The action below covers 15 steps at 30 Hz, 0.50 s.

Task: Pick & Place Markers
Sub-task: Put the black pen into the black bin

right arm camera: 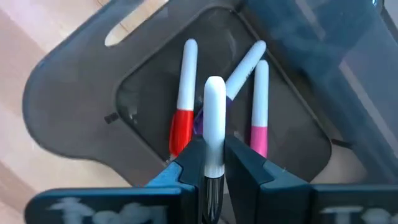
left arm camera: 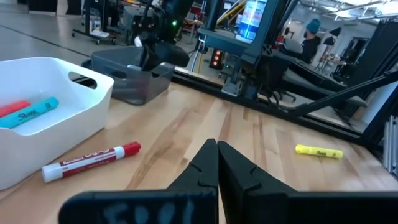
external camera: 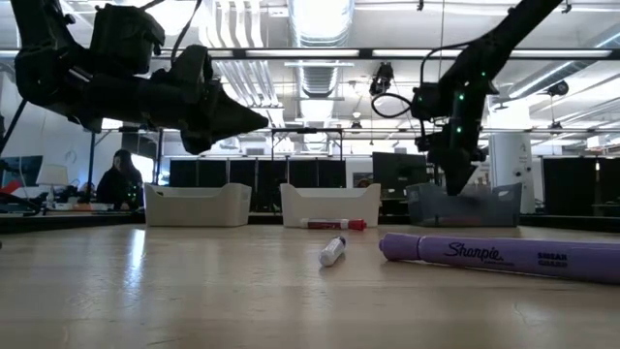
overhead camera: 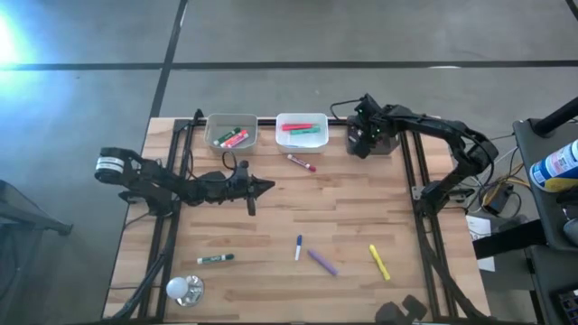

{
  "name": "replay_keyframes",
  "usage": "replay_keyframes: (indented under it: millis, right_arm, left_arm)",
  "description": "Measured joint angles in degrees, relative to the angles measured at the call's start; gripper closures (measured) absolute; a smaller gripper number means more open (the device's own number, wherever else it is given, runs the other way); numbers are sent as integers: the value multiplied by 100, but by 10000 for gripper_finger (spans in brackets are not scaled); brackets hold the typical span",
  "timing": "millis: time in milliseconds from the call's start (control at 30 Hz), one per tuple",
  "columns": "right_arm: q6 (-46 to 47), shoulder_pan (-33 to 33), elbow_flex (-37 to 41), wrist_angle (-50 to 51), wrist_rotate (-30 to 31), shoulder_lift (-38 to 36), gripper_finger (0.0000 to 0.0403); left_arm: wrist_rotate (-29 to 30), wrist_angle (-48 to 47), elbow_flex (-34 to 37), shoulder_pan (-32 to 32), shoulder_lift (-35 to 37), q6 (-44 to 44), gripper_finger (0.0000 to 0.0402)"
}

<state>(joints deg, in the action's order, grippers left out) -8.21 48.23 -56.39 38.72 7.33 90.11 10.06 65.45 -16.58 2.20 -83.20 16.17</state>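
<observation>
My right gripper [right arm camera: 214,148] hangs over the dark bin [overhead camera: 372,141] at the table's far right, shut on a white-barrelled marker [right arm camera: 214,106]. Inside that bin [right arm camera: 143,93] lie a red marker [right arm camera: 183,106], a pink one [right arm camera: 260,106] and a purple one [right arm camera: 239,71]. My left gripper [overhead camera: 268,188] hovers shut over the table's middle, touching nothing. Loose on the table lie a red marker [overhead camera: 302,163], a green one [overhead camera: 215,259], a blue one [overhead camera: 298,246], a purple one [overhead camera: 321,262] and a yellow one [overhead camera: 378,262]. My right gripper pinches the marker's barrel [right arm camera: 214,158] between its two fingers [right arm camera: 193,158], coming from above and pointing down. The marker lies along the fingers, with its white end sticking out past the tips toward the bin floor and its dark end back between them. It is lifted clear.
A clear bin [overhead camera: 231,133] and a white bin [overhead camera: 301,131] with markers in them stand along the far edge, left of the dark bin. A white light bulb [overhead camera: 184,288] sits at the near left corner. Bare wood lies between the left gripper and the near markers.
</observation>
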Motion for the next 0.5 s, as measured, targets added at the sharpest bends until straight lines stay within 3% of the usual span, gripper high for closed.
replay_keyframes:
  millis: [500]
  right_arm:
    - [-138,22,299,-859,-22,134,359]
  left_arm:
    - [5,-4,0,0,0,-11,401]
